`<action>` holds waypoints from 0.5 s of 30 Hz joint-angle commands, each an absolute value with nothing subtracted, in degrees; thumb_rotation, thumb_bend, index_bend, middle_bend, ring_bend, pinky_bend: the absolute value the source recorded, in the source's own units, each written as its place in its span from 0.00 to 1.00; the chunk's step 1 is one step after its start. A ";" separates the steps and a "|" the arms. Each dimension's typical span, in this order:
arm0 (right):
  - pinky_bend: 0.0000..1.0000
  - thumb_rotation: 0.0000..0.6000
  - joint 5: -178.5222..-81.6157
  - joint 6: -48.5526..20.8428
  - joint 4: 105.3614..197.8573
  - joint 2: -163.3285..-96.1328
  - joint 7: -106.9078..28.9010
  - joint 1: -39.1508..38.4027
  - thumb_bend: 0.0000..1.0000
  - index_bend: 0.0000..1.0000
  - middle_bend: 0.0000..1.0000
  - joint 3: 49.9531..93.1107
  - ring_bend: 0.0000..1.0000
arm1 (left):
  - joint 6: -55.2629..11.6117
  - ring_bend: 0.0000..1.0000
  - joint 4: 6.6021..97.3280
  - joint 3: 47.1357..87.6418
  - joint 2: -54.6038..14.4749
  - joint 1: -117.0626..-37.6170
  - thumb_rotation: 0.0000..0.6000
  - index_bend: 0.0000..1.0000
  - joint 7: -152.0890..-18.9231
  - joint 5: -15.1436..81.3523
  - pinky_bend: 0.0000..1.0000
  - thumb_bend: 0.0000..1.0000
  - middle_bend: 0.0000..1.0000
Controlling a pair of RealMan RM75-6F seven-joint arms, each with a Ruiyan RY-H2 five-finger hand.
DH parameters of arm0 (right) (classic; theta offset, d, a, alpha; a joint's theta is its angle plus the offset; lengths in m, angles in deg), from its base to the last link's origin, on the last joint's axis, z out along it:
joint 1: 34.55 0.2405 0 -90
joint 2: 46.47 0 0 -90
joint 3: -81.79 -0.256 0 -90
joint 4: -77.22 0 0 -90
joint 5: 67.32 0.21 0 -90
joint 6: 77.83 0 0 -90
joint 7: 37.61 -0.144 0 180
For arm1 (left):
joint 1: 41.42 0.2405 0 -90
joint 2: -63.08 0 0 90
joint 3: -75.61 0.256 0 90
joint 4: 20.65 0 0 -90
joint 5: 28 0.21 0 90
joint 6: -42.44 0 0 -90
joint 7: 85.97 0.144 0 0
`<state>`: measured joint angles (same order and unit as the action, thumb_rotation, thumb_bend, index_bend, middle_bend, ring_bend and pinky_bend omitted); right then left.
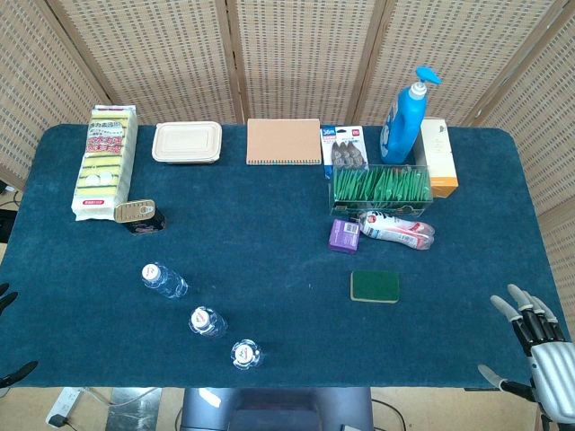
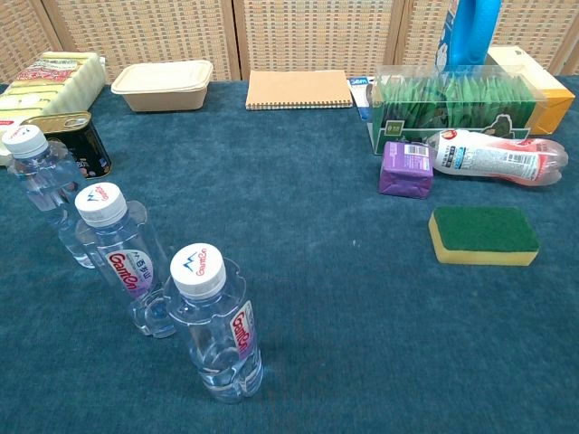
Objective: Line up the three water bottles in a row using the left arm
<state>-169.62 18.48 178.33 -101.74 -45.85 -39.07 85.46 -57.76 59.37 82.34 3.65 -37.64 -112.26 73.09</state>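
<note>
Three water bottles are standing lined up near left, right hand idling spread-fingered (left hand's fingers I cannot tell); a returning brush risks toppling them.

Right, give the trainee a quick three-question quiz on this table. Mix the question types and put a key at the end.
1. True or false: the three water bottles stand upright in a diagonal line.
2. Multiple choice: what lies nearest the green sponge? A) the notebook B) the purple packet C) the tin can
3. Fill in: the right hand holds ____.

Key:
1. True. All three are upright, caps up, running from near the can toward the table's near edge.
2. B. The purple packet sits just beyond the sponge, beside the lying red and white bottle.
3. Nothing. It is off the table's near right corner, fingers apart.
</note>
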 commanded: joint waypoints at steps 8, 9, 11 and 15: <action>0.00 1.00 -169.95 18.49 178.40 -101.67 -45.95 -39.05 0.00 0.11 0.00 85.72 0.00 | -54.30 0.00 58.90 82.41 4.04 -39.63 1.00 0.00 -115.71 72.24 0.00 0.12 0.00; 0.00 1.00 -170.02 18.49 178.37 -101.67 -46.01 -39.02 0.00 0.11 0.00 85.73 0.00 | -53.67 0.00 58.68 82.25 4.01 -40.13 1.00 0.00 -116.82 71.98 0.00 0.12 0.00; 0.00 1.00 -170.11 18.55 178.39 -101.60 -46.28 -39.01 0.00 0.11 0.00 85.79 0.00 | -52.61 0.00 58.09 81.95 3.83 -41.02 1.00 0.00 -118.77 71.59 0.00 0.12 0.00; 0.00 1.00 -170.11 18.61 178.40 -101.41 -46.88 -38.96 0.00 0.11 0.00 85.85 0.00 | -48.95 0.00 55.53 80.83 2.48 -44.19 1.00 0.00 -125.34 70.54 0.00 0.12 0.00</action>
<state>-170.09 18.58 178.39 -101.45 -46.83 -38.97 85.84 -51.39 57.28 81.64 3.40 -42.06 -121.65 71.37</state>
